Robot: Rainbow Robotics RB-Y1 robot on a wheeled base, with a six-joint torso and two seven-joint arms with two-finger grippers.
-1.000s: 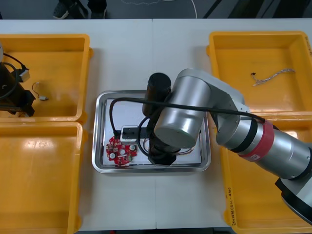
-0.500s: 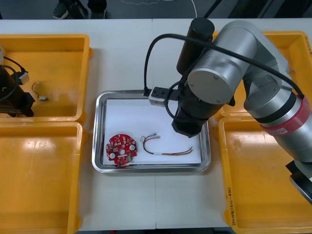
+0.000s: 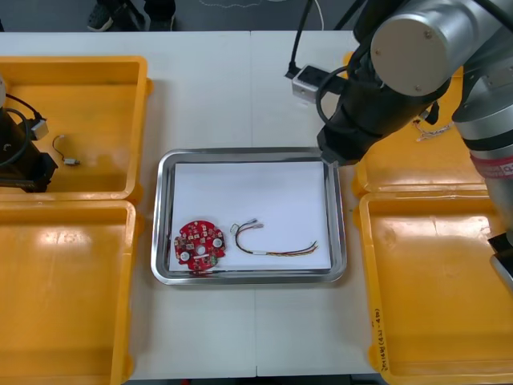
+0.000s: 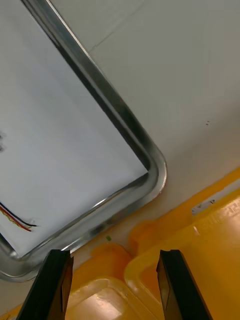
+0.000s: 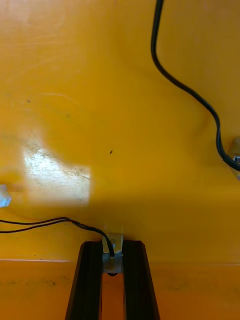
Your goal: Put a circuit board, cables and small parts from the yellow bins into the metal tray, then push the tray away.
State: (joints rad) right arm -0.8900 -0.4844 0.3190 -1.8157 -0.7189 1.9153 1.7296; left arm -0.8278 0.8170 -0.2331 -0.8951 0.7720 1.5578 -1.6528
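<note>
In the far left yellow bin (image 3: 88, 80), my left gripper (image 5: 112, 248) is shut on the small metal end of a thin black cable (image 5: 55, 221), low on the bin floor. A thicker black cable (image 5: 182, 85) lies farther ahead of the fingers. In the front view the left arm (image 3: 22, 160) stands at that bin's left side. The metal tray (image 3: 164, 216), white inside, holds a red circuit board (image 3: 199, 247) and a red and yellow cable (image 3: 272, 247). My right gripper (image 4: 115, 285) hangs open and holds nothing, above the gap between the tray's corner (image 4: 156, 172) and the right bins.
A twisted pale cable (image 3: 425, 131) lies in the far right yellow bin (image 3: 481, 172), partly under my right arm (image 3: 417, 48). A short black cable (image 3: 62, 151) lies near the left arm. The near left bin (image 3: 64, 289) and near right bin (image 3: 433, 297) flank the tray.
My right arm has risen from the tray and swung to the far right, leaving the red and yellow cable beside the board. My left gripper has shut on the black cable's end.
</note>
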